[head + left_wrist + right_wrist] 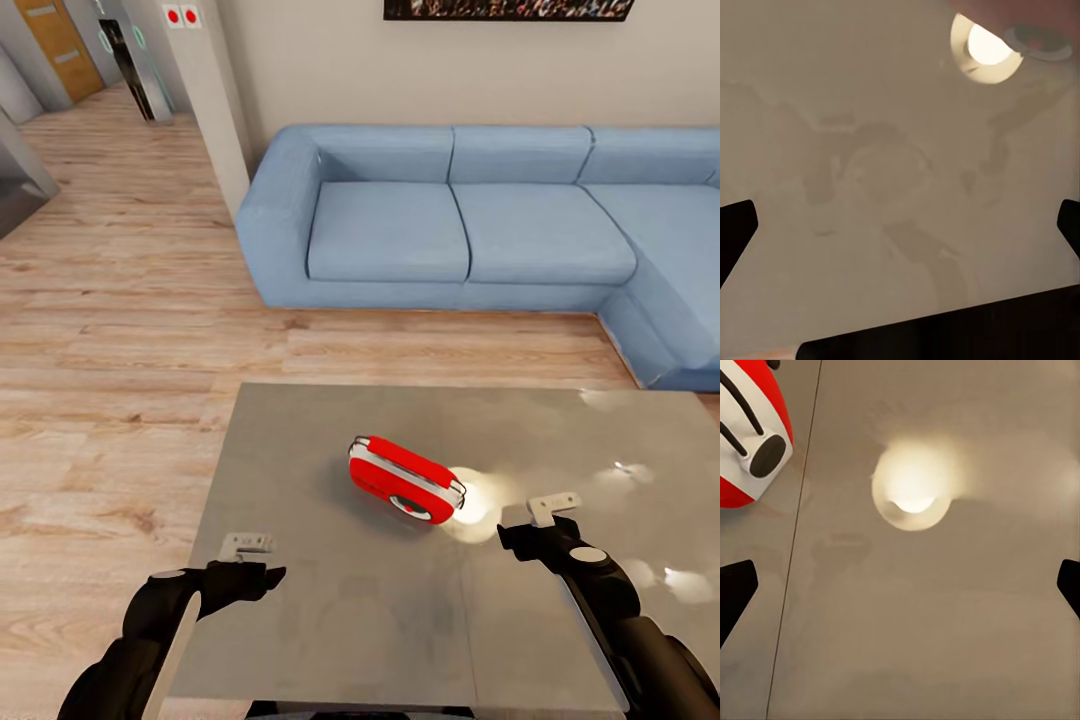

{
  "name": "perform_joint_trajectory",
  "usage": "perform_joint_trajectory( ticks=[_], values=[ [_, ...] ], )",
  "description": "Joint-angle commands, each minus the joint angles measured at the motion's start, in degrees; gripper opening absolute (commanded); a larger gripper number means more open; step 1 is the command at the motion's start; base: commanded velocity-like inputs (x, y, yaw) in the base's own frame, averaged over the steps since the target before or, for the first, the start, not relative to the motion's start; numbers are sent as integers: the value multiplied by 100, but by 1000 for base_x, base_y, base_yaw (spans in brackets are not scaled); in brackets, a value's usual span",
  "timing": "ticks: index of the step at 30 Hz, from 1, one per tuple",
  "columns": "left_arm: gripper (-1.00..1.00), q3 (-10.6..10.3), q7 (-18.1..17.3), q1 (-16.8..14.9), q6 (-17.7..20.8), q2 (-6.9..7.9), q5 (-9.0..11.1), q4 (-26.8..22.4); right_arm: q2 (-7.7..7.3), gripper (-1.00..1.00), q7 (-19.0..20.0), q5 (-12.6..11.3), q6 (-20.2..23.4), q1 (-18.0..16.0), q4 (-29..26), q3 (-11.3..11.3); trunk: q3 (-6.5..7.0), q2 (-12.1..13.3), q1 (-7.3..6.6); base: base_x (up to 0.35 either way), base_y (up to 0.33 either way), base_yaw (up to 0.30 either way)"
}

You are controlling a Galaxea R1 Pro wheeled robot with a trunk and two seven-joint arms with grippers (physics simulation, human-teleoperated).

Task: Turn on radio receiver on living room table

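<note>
Lying mid-table (300, 620), the radio receiver (405, 479) sits tilted, dial toward you, ahead of both grippers. Your right gripper (553, 508) hovers just beside its right end, jaws spread wide, holding nothing. Your left gripper (246, 546) hangs well apart to the radio's left, also spread wide and empty. Blue sofa (480, 215) beyond.

Glossy black arms, pale grey fingertips (246, 545)

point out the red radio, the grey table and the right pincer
small red rounded radio with silver trim (405, 479), head view, on its red top face
glossy grey low table (330, 600), head view, on bare top
right pincer (553, 506), head view, between its fingertips
</note>
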Motion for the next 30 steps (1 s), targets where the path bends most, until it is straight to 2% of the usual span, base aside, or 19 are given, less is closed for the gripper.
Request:
perform_joint_trajectory(
  ticks=[1, 17, 30],
  values=[
    [100, 0, -1, 0, -1, 0, 0, 0, 0, 100, 2, 0, 0, 0, 0, 0, -10, 0, 0, 0, 0, 0],
    [100, 0, -2, 0, -2, 0, 1, 0, -8, 100, 4, 6, -49, 0, 0, -16, -154, 0, 0, 0, 0, 0],
    [100, -3, -2, 0, -6, 0, 1, 0, -9, 100, 4, 8, -53, 0, -1, -26, -167, 0, 0, 0, 0, 0]
  ],
)
